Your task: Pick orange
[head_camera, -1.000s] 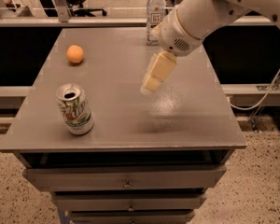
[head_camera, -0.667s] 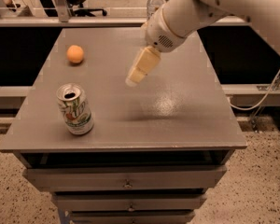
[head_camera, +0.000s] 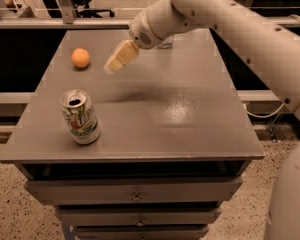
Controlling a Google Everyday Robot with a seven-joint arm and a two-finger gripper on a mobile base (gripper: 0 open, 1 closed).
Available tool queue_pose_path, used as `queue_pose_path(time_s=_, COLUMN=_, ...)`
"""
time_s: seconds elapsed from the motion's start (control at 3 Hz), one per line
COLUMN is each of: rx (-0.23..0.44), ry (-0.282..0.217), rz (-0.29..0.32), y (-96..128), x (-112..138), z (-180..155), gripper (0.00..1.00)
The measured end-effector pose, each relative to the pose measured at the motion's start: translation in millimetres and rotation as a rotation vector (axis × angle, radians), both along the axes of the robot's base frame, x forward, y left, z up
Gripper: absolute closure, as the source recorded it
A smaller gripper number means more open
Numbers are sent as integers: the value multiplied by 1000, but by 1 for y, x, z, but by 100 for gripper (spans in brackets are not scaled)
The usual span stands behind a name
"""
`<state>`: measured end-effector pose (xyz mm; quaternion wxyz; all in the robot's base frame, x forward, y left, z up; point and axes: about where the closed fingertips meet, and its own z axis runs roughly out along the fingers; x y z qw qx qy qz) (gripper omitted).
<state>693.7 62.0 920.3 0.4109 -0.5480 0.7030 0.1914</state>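
Observation:
The orange [head_camera: 80,58] is a small round fruit lying on the far left part of the grey table top [head_camera: 190,134]. My gripper [head_camera: 115,64] hangs above the table just to the right of the orange, a short gap away, pointing down and to the left. It holds nothing that I can see. The white arm reaches in from the upper right.
A green-and-white soda can [head_camera: 80,116] stands upright, opened, near the front left of the table. A clear bottle [head_camera: 166,43] stands at the far edge, mostly hidden behind the arm. Drawers sit below the table's front edge. Chairs and a railing are behind.
The gripper has moved left across the table, from over the right-centre to close beside the orange. The orange and the can have not moved.

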Motion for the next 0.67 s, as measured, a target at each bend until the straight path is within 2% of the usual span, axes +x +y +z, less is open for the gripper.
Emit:
queue_pose_path(time_s=0.33, rx=118, ry=21, rz=-31, y=34, x=32, z=-12, gripper=0)
queue_pose_path(time_s=0.67, rx=201, ry=23, rz=-48, y=69, x=56, z=-21, gripper=0)
